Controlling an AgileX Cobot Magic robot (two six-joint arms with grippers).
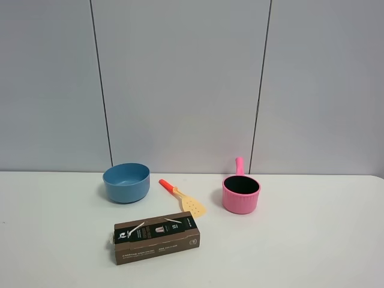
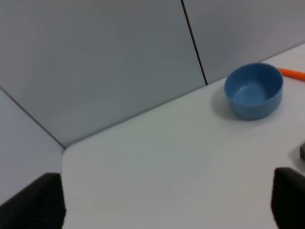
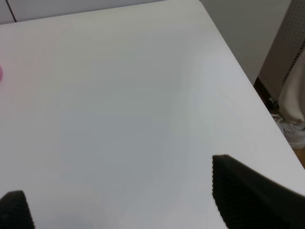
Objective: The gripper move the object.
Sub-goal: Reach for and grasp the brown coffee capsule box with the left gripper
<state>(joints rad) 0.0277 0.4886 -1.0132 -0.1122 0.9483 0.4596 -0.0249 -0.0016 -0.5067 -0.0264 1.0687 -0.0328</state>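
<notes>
The long dark brown box (image 1: 156, 237) with a black printed top lies flat near the table's front, left of the middle, in the exterior high view. No arm or gripper shows in that view. In the left wrist view my left gripper (image 2: 167, 202) has its two black fingers far apart with nothing between them, above bare table well away from the box. In the right wrist view my right gripper (image 3: 124, 200) is likewise open and empty over bare table near the table's right edge. The box is not in the right wrist view.
A blue bowl (image 1: 126, 182) (image 2: 253, 90) stands behind the box. A yellow spatula with an orange handle (image 1: 183, 199) lies between the bowl and a pink pot (image 1: 241, 193). The white table (image 1: 312, 252) ends at a grey wall; its edge (image 3: 238, 62) drops to the floor.
</notes>
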